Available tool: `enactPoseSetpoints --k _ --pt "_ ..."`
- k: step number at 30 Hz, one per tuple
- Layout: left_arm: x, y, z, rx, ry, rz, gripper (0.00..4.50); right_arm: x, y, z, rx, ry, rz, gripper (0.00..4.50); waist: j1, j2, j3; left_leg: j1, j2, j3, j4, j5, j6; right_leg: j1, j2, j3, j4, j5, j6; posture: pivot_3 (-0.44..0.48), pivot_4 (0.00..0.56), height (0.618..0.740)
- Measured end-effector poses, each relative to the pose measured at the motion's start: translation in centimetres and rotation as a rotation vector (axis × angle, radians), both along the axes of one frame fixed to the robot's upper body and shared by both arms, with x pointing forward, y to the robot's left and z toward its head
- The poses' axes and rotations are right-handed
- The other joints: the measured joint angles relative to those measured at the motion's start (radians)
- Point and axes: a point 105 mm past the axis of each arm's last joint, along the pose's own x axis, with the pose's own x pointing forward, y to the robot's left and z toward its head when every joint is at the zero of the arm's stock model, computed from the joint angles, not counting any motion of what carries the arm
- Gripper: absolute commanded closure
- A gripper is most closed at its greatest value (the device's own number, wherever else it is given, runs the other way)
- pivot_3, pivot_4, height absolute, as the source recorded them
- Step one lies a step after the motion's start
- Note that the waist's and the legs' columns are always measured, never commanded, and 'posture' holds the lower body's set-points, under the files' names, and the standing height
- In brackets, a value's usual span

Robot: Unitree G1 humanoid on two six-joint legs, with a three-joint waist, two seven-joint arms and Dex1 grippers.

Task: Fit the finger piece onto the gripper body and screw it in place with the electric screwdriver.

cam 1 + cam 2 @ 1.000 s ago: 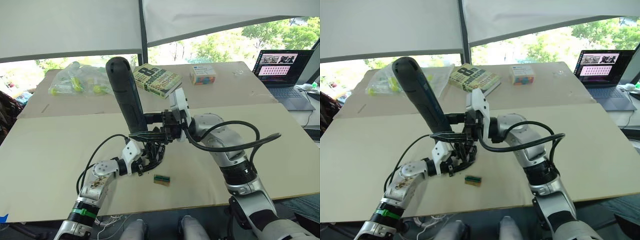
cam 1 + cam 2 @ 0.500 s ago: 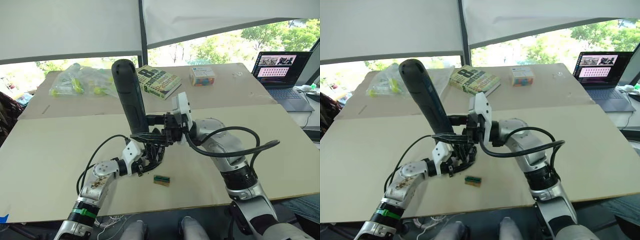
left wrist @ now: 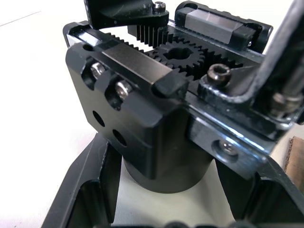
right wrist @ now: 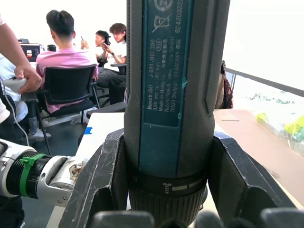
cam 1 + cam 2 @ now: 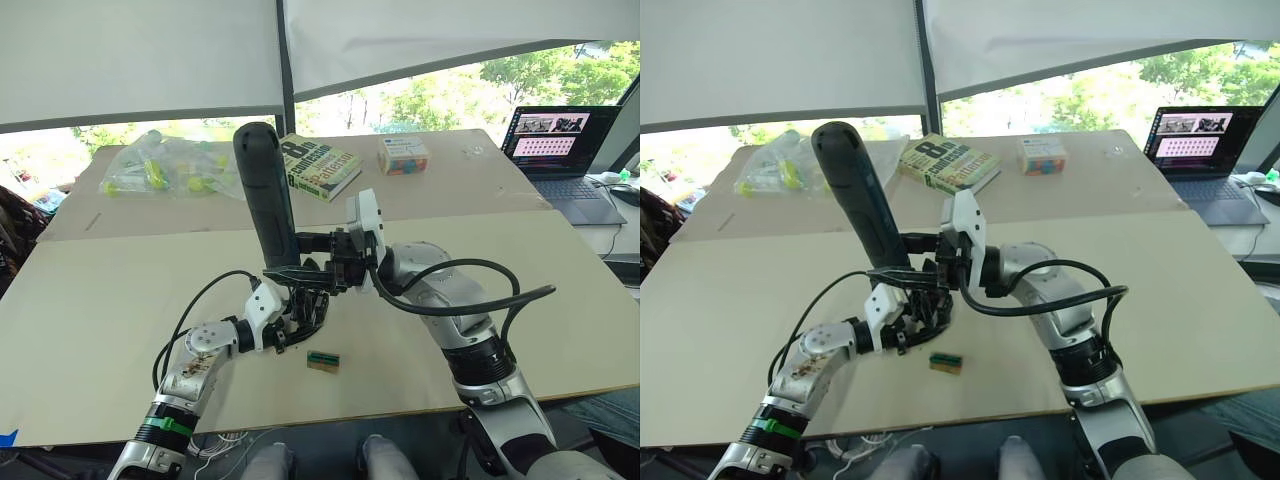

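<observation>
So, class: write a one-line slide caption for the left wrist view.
Left claw gripping the gripper body, its gear teeth and silvery screws exposed.

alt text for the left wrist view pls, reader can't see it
Close-up of the gripper body, a black blocky part standing between the left hand's two black fingers. Its open top shows a toothed gear, a toothed rack and silvery screws. The pale table lies beneath it.
</observation>
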Motion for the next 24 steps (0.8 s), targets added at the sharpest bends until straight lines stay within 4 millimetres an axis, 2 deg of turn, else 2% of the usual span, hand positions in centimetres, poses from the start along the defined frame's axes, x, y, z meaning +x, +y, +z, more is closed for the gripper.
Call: enactPoseSetpoints --k 10,18,24 --pt "0.0 0.0 0.0 0.000 -0.001 0.001 2.18 -0.1 0.1 0.0 0.002 -0.017 0.018 2.58 -0.001 0.000 0.000 0.000 0.000 0.000 0.000 0.000 0.000 0.000 0.000 0.000 0.000 0.000 0.000 0.000 0.150 0.737" --pt "0.0 0.1 0.0 -0.003 -0.002 0.001 2.18 -0.2 -0.3 1.2 -0.011 -0.038 0.057 2.58 -0.001 0.000 0.000 -0.003 0.000 0.000 0.000 0.000 0.000 -0.003 0.000 0.000 0.000 0.000 0.000 0.000 0.150 0.737" --pt "0.1 0.0 -0.1 -0.013 -0.018 0.009 2.18 -0.6 -0.9 4.9 0.043 -0.107 0.106 2.58 0.001 0.000 0.001 -0.005 0.000 0.000 0.000 0.000 0.000 -0.004 0.000 0.000 0.000 0.000 0.000 0.000 0.150 0.737"
